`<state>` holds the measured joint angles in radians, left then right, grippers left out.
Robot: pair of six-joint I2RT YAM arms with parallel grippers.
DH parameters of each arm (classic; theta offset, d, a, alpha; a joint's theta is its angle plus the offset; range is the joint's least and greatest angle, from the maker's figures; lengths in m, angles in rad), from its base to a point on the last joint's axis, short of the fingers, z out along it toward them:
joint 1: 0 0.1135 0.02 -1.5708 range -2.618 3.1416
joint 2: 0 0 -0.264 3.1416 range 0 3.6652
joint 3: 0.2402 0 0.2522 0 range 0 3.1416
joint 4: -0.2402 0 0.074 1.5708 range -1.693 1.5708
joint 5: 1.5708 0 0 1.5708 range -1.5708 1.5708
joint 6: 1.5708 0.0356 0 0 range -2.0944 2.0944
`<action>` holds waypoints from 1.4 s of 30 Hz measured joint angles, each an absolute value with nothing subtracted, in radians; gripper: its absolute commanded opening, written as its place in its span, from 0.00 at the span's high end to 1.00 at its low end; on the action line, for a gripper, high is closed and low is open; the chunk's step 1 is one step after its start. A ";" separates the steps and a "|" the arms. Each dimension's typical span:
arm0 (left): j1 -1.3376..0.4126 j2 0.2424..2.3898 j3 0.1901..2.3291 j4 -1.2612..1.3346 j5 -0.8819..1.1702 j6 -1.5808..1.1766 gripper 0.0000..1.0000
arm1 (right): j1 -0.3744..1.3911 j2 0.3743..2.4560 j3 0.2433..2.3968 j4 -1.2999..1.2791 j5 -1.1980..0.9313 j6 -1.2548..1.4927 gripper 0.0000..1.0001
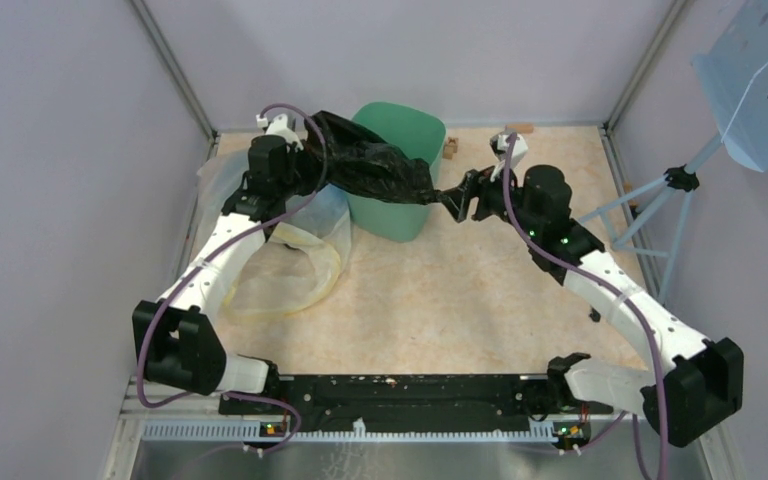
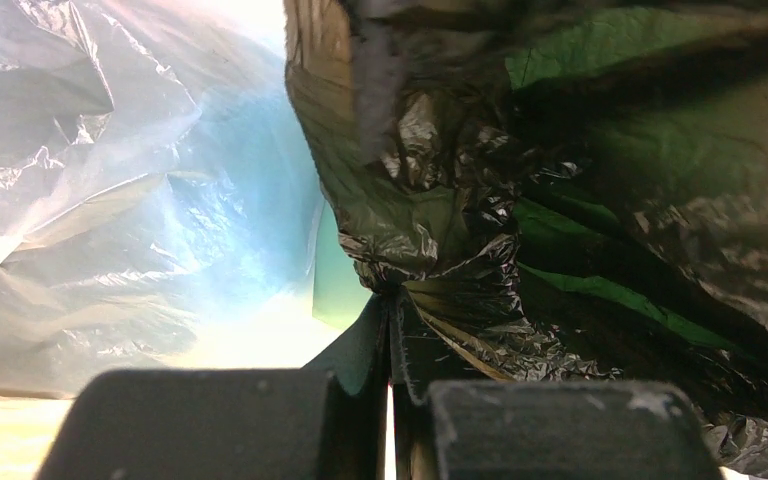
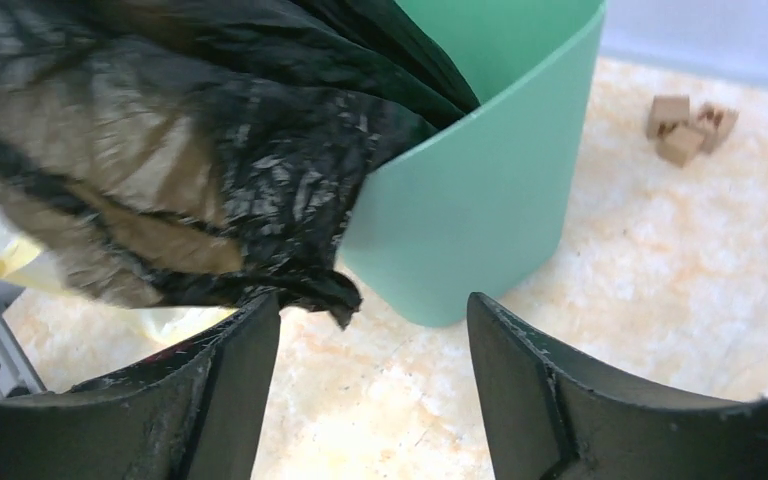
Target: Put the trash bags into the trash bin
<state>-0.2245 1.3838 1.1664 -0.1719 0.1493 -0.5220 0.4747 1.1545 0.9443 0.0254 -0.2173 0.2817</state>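
Observation:
A crinkly black trash bag (image 1: 370,165) hangs stretched between my two grippers, draped over the near left rim of the mint-green trash bin (image 1: 412,132). My left gripper (image 2: 392,310) is shut on a bunched end of the bag (image 2: 440,220), left of the bin. My right gripper (image 3: 372,300) is open to the right of the bin (image 3: 470,220). The bag's other end (image 3: 210,150) hangs just above its left finger (image 3: 230,370), with nothing between the jaws. In the top view the right gripper (image 1: 457,203) sits at the bag's right tip.
A large clear bag (image 1: 290,260) with yellow and blue contents lies left of the bin and fills the left of the left wrist view (image 2: 110,200). Small wooden blocks (image 1: 450,148) lie to the right of the bin. A pale blue perforated stand (image 1: 750,80) rises at the right wall.

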 measured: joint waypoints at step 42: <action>-0.224 1.452 1.180 -0.158 0.182 -0.521 0.98 | 0.521 1.465 1.486 -0.276 -0.039 0.001 1.00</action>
